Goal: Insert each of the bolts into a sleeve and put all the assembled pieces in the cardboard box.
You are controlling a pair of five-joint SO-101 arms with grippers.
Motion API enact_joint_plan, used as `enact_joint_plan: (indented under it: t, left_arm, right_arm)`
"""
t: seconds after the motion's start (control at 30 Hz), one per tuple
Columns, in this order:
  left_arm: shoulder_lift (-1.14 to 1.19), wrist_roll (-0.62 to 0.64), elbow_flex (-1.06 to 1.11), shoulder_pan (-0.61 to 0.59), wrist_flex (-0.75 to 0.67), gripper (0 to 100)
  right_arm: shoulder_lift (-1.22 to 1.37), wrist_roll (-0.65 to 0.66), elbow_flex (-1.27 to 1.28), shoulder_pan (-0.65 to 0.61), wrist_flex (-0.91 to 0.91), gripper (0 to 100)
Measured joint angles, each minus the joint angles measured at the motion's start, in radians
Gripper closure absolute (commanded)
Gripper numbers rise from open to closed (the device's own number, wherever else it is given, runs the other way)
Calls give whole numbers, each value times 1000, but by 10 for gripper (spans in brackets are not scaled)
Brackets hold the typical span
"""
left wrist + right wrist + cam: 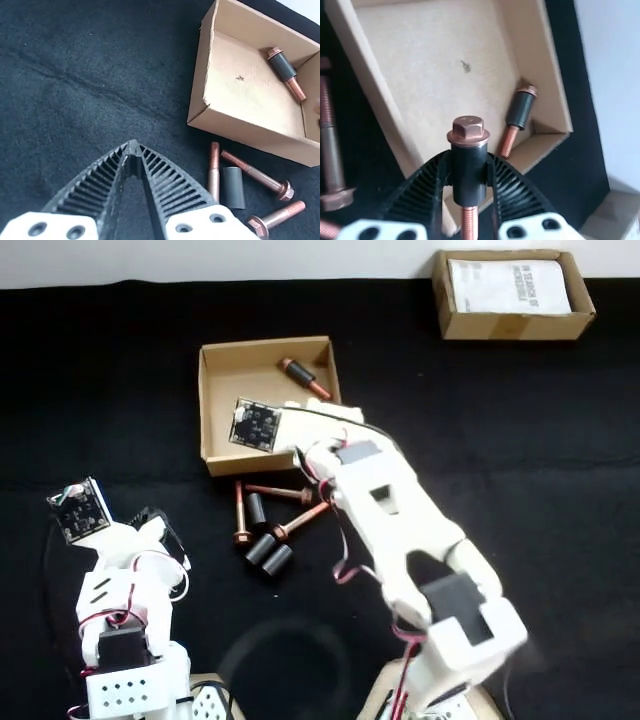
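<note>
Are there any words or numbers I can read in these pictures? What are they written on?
The white sheet in the far cardboard box: some lines of dark print, too small and blurred to read.
The loose bolts, sleeves, the sleeved bolt and the near cardboard box: no writing shows on them.
</note>
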Motion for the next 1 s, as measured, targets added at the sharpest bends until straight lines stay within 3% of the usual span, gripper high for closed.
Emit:
enact_joint_plan:
  t: [0.17,0.37,0.6,0.77,1.0]
  left_arm:
    - [0,0,0,0,0,991]
    - [0,0,0,0,0,991]
    - [0,0,0,0,0,991]
    - [0,0,0,8,0,991]
    - [0,0,0,8,0,991]
  right_arm:
    - [175,15,-137,0,-2,970]
    - [258,15,-196,2,-17,779]
    - [256,15,-199,2,-2,779]
    - [149,-21,-199,-12,221,779]
    - [-87,-393,-195,-106,686,779]
